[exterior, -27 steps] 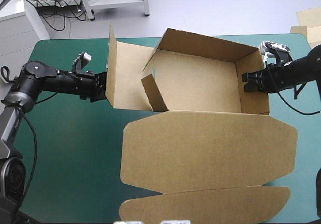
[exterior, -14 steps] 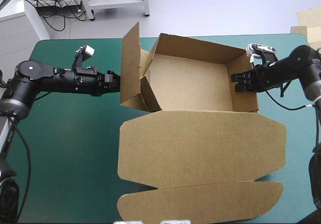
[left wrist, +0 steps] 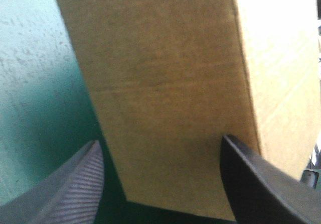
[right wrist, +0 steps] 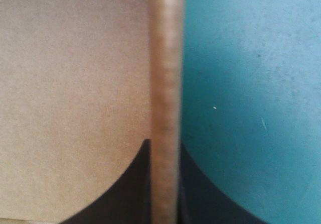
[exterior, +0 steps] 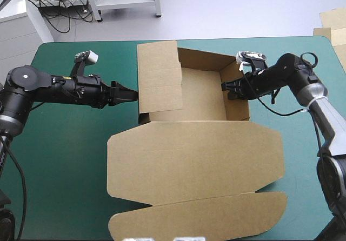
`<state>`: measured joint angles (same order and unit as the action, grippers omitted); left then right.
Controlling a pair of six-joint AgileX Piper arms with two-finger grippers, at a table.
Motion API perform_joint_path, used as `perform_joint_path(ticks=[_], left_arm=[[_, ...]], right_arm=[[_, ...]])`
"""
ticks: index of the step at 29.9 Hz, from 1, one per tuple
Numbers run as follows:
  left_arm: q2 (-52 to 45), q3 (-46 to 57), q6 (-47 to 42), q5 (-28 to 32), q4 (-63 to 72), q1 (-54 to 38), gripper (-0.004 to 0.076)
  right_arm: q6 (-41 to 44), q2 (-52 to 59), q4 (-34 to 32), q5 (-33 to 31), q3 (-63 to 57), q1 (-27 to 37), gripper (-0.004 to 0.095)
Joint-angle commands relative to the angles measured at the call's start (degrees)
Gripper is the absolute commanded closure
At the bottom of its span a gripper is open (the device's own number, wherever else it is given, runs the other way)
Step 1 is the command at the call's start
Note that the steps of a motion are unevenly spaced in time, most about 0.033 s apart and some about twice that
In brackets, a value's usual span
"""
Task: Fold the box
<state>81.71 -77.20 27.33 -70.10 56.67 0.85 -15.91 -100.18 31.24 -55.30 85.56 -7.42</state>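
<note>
The brown box [exterior: 208, 98] stands as an open tray in the table's far half, its lid [exterior: 194, 154] lying flat toward the near edge. Its left side panel [exterior: 158, 76] leans inward over the tray's floor. My left gripper [exterior: 130, 94] is at that panel's outer face; in the left wrist view the gripper [left wrist: 160, 139] is open, with the panel [left wrist: 165, 83] filling the space ahead of the fingers. My right gripper [exterior: 230, 87] is shut on the tray's right wall, whose edge [right wrist: 166, 73] runs up between the fingers of the gripper [right wrist: 165, 148].
Bare teal-green cover [exterior: 65, 154] lies left of the box and along the right edge [exterior: 303, 160]. More pale board [exterior: 331, 22] shows beyond the table's far right corner.
The left panel has swung from upright to leaning in over the tray. My left gripper followed it to the right. The whole box and my right gripper have shifted left.
</note>
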Motion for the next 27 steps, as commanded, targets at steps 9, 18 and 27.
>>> perform_joint_path(ticks=[9, 18, 27], left_arm=[[-2.4, -1.8, -0.8, -3.6, 2.0, 4.6, 0.0251], [-2.4, -1.8, -6.4, -2.3, -9.2, 4.6, 0.0252], [-2.4, -1.8, -18.9, 3.2, -22.9, 4.7, 0.0251]], right_arm=[[2.2, 0.8, 3.1, 9.4, 1.4, -8.1, 0.0926], [5.0, 0.0, -0.1, 14.0, 1.4, -13.9, 0.0925], [13.5, 0.0, -8.9, 19.6, 1.4, -21.9, 0.0924]])
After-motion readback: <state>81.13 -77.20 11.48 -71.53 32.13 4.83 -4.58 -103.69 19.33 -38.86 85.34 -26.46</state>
